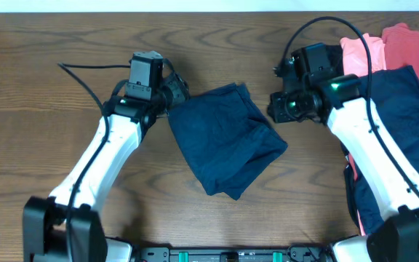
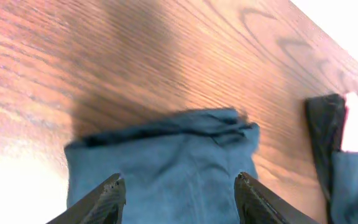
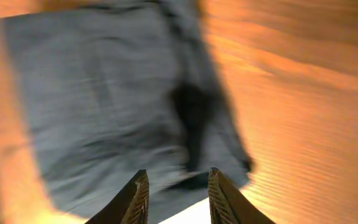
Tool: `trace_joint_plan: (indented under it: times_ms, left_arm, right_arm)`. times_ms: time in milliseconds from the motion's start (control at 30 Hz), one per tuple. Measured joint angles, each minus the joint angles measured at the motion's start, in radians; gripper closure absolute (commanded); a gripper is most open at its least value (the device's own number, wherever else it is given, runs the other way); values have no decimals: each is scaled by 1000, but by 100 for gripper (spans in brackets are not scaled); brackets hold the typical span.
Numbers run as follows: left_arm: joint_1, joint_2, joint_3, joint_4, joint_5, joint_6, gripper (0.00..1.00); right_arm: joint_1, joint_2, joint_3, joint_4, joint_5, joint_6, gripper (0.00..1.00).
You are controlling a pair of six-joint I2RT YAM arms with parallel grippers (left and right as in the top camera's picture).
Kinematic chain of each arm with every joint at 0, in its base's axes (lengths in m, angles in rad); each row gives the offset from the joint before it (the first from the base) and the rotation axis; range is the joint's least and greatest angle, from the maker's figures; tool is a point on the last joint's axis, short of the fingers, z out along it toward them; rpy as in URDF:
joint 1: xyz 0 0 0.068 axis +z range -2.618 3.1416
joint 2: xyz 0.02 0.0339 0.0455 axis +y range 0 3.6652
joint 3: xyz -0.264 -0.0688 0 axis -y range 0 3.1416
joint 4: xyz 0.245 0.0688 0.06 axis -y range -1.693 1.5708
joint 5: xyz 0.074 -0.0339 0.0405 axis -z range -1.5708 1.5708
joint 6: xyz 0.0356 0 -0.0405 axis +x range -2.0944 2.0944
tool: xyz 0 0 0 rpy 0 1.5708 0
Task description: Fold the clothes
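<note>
A plain dark navy garment (image 1: 228,138) of the clothes lies folded in a rough square in the middle of the wooden table. My left gripper (image 1: 177,93) is at its upper left corner. In the left wrist view it (image 2: 179,179) stands open, fingers wide apart over the navy cloth (image 2: 166,149), with nothing pinched. My right gripper (image 1: 276,109) hovers just off the garment's right edge. The right wrist view is blurred, and there the gripper (image 3: 179,172) is open with nothing between its fingers, the navy garment (image 3: 117,93) lying ahead of it.
More clothes are piled at the table's right end: a coral pink piece (image 1: 355,54), a red one (image 1: 413,47) and another navy one (image 1: 406,109) under my right arm. Bare wood (image 1: 49,44) surrounds the folded garment.
</note>
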Motion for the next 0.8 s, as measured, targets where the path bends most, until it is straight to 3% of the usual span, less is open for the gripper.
trace_joint_plan:
  times_ms: [200,400,600,800]
  left_arm:
    - [0,154,0,92,-21,17,42]
    - [0,271,0,70,-24,25,42]
    - [0,296,2,-113,-21,32,42]
    - [2,296,3,-342,69,48,43]
  right_arm:
    - [92,46,-16,37,-104,-46,70]
    - [156,195,-25,22,-133,-57,75]
    - [171,362,-34,-118,-48,-18,77]
    - [171,398,-34,-90,70,22,72]
